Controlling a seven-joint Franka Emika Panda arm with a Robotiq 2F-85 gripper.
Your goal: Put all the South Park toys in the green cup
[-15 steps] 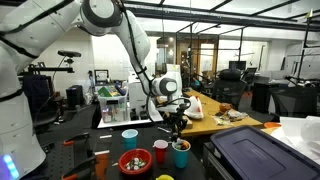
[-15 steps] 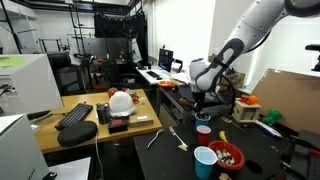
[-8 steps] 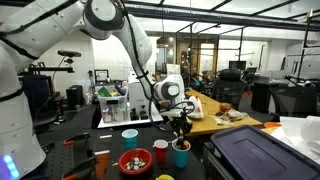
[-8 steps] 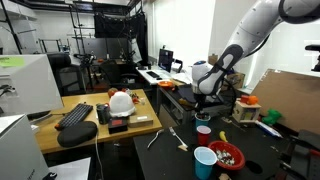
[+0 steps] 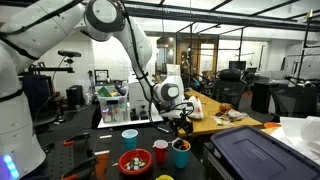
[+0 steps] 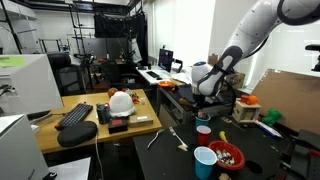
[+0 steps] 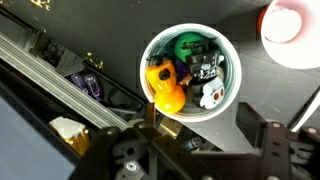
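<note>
In the wrist view the green cup (image 7: pixel 228 52) is seen from above, its round rim pale. Several South Park toys lie inside: an orange one (image 7: pixel 165 88), a green one (image 7: pixel 187 46) and a black-and-white figure (image 7: pixel 207 70). My gripper (image 7: pixel 205 128) stands open just above the cup's near rim, with nothing between its fingers (image 7: pixel 264 130). In an exterior view the gripper (image 5: pixel 180 122) hangs straight above the teal cup (image 5: pixel 181 153), clear of it.
A red cup (image 5: pixel 160 151) stands right beside the green cup and shows at the corner of the wrist view (image 7: pixel 291 20). A light-blue cup (image 5: pixel 130 137) and a red bowl of pale pieces (image 5: pixel 134 161) sit nearby. A dark bin (image 5: pixel 255 155) flanks the cups.
The jaws have gone from shut to open above the green cup. The arm has hardly moved.
</note>
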